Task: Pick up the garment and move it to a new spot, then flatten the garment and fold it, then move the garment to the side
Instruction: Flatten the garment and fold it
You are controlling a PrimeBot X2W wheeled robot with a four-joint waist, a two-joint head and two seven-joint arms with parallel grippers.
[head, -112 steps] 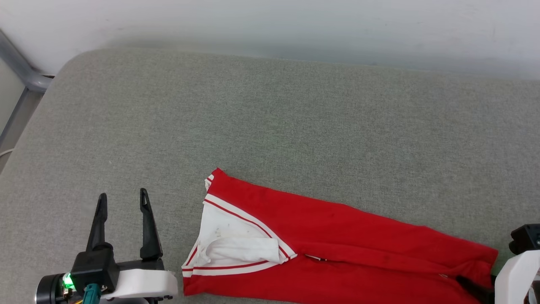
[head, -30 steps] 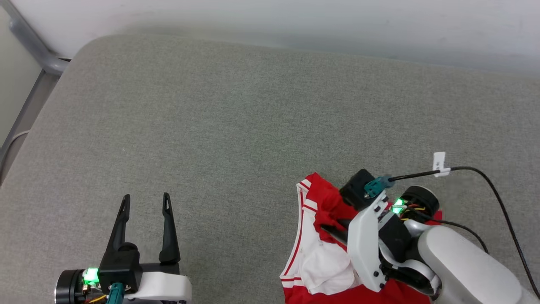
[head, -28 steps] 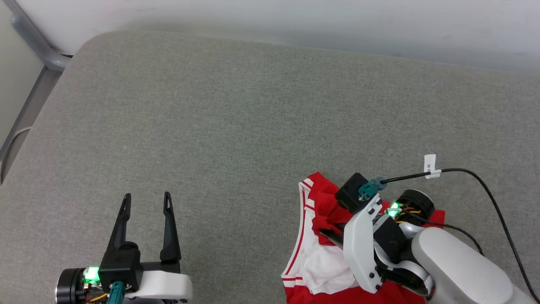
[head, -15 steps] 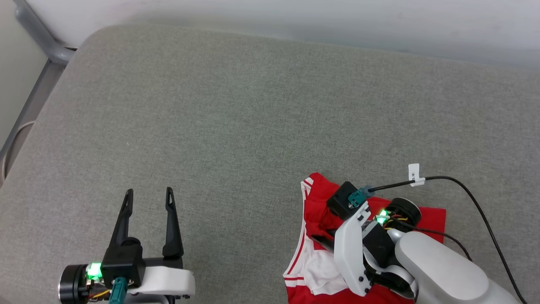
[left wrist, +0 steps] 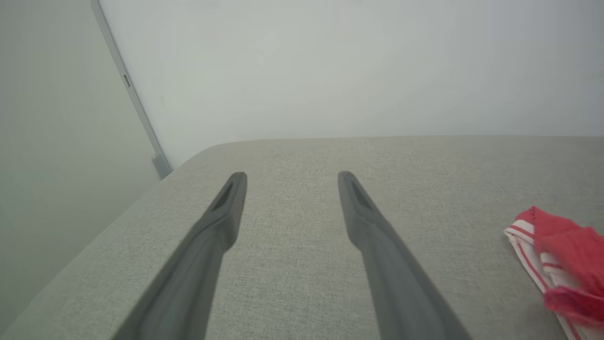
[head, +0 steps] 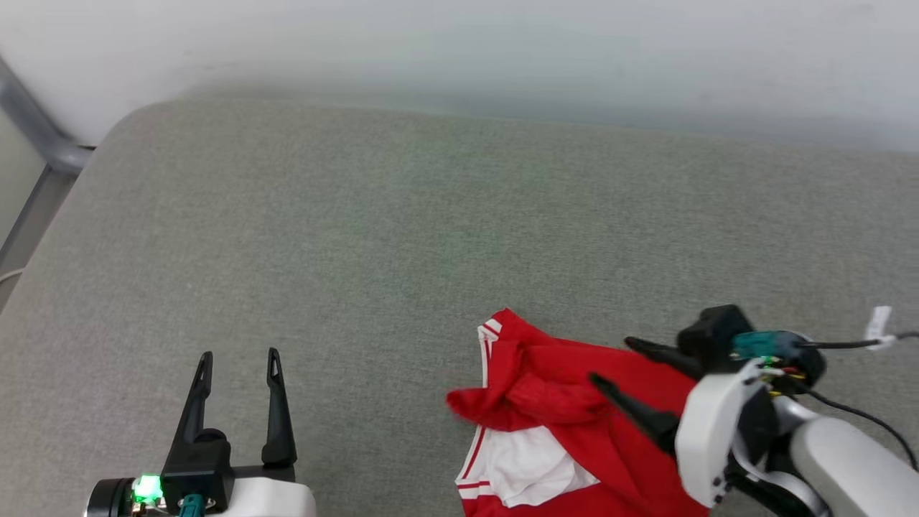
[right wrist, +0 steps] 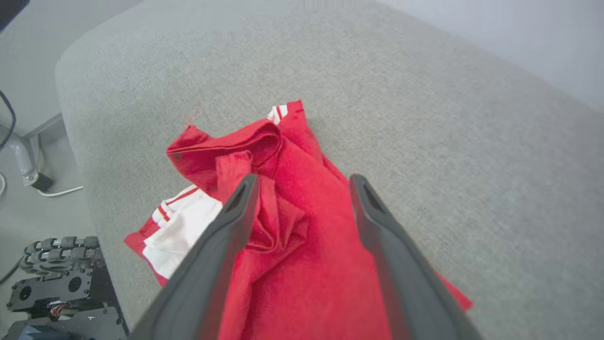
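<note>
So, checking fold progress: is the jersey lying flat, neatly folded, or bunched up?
Bunched up. The garment lies rumpled on the cushion, red cloth heaped in ridges over its white part.

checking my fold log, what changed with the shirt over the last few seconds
The right pincer, clamped on the garment a second ago, has opened and let it go. The garment, stretched out earlier, now lies bunched up on the grey cushion. The left pincer stayed open and empty.
</note>
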